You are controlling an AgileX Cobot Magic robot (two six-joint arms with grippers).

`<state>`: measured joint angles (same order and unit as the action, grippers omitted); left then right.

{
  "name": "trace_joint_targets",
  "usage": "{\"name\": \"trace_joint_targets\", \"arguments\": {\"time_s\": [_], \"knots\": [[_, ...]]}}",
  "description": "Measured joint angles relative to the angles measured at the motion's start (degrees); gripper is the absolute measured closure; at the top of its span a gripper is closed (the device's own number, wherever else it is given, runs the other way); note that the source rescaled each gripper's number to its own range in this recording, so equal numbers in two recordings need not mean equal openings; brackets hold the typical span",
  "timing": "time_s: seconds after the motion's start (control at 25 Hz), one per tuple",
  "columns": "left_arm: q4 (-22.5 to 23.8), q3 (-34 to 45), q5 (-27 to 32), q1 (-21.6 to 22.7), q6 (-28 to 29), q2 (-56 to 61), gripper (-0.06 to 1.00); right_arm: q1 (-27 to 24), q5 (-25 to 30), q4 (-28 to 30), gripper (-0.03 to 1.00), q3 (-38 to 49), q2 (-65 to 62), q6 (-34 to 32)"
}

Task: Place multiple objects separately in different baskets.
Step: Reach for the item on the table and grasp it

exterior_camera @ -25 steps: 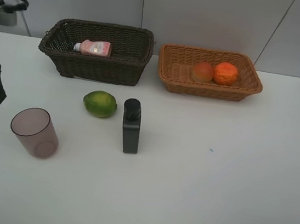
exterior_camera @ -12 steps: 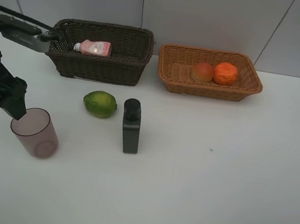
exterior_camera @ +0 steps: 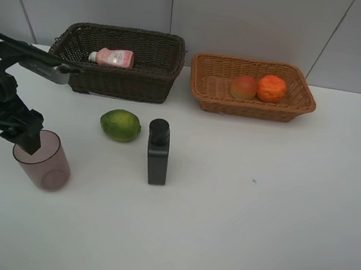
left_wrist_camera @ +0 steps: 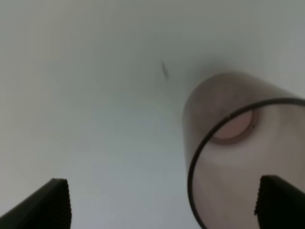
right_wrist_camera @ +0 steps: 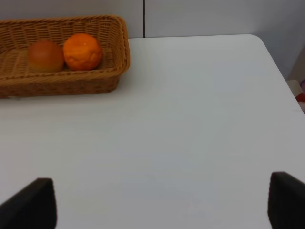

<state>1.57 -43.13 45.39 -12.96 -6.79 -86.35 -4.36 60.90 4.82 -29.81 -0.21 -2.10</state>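
The translucent purplish cup [exterior_camera: 43, 160] stands upright at the front left. My left gripper [exterior_camera: 27, 138] is open at its near-left rim; in the left wrist view [left_wrist_camera: 167, 210] the cup [left_wrist_camera: 238, 143] wall lies between the spread fingertips [left_wrist_camera: 52, 202]. The green round fruit [exterior_camera: 120, 125] lies and the black flat bottle [exterior_camera: 157, 152] stands mid-table. The pink bottle [exterior_camera: 113, 57] lies in the dark brown basket [exterior_camera: 118, 80]. The peach [exterior_camera: 243, 87] and orange [exterior_camera: 272, 88] sit in the orange-tan basket [exterior_camera: 250, 109]. My right gripper [right_wrist_camera: 159, 205] is open and empty, seen only in its wrist view.
Both baskets stand side by side along the back wall. The white table [exterior_camera: 256, 218] reaches to the right edge. The right wrist view shows the tan basket [right_wrist_camera: 62, 83] with the peach [right_wrist_camera: 45, 56] and orange [right_wrist_camera: 82, 51] ahead of that gripper.
My left arm has come in from the left edge and moved right and down to the cup's rim. The objects have not moved.
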Motion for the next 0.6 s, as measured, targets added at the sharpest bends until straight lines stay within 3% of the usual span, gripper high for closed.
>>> {"name": "trace_joint_targets", "arguments": {"time_s": [0.6], "knots": [[0.0, 4.0, -11.5, 0.0, -3.0, -7.9, -0.04, 0.0, 0.0, 0.0, 0.08, 0.0, 0.0, 0.0]]}}
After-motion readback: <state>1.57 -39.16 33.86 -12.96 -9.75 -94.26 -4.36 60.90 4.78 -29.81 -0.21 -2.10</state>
